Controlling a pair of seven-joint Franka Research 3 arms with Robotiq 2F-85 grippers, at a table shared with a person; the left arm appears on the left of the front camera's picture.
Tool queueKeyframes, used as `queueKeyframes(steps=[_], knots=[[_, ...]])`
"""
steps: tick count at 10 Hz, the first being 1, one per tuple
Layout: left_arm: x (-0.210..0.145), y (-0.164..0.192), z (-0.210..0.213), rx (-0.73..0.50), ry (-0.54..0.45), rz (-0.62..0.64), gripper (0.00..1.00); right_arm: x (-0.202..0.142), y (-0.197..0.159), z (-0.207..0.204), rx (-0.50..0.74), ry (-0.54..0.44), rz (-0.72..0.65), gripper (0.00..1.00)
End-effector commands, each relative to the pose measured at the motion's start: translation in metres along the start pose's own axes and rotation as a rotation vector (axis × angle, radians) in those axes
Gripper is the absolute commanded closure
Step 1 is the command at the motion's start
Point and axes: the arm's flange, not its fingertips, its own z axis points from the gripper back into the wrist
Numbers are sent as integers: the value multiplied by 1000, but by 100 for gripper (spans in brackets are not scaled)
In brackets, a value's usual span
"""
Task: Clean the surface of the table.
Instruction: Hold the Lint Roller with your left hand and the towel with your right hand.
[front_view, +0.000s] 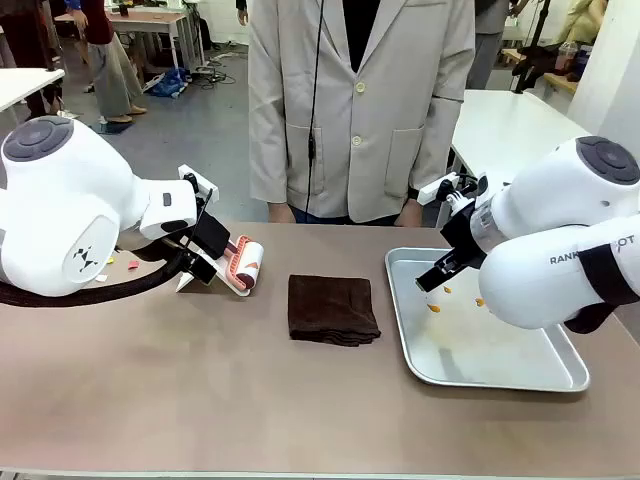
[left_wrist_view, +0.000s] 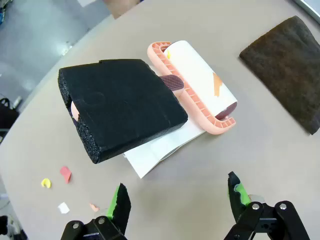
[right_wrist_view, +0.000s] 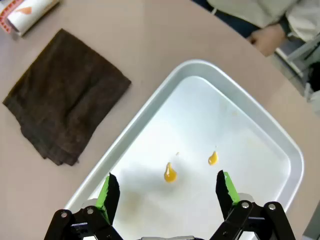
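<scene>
Gaping empty: left gripper (left_wrist_view: 177, 190), right gripper (right_wrist_view: 167, 182).

Along the near edge I have a wide bare stretch of bench (front_view: 200, 400), free for either arm. Mid-bench, the folded brown cloth (front_view: 332, 309) lies between the lint roller (front_view: 243, 265) on the left and the metal tray (front_view: 500, 350) on the right, with a bare lane on each side of it. My left end effector (left_wrist_view: 176, 189), fingers spread, hangs over bare bench just short of the roller, with paper scraps (left_wrist_view: 55, 182) nearby. A person stands at the far edge, both hands (front_view: 408, 213) at the rim.
</scene>
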Motion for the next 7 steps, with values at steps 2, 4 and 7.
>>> queueKeyframes(steps=[2,4,7], knots=[[0,0,0,0,0,0,0,0,0,0,0,-1,0,0],[0,0,0,0,0,0,0,0,0,0,0,-1,0,0],[0,0,0,0,0,0,0,0,0,0,0,-1,0,0]])
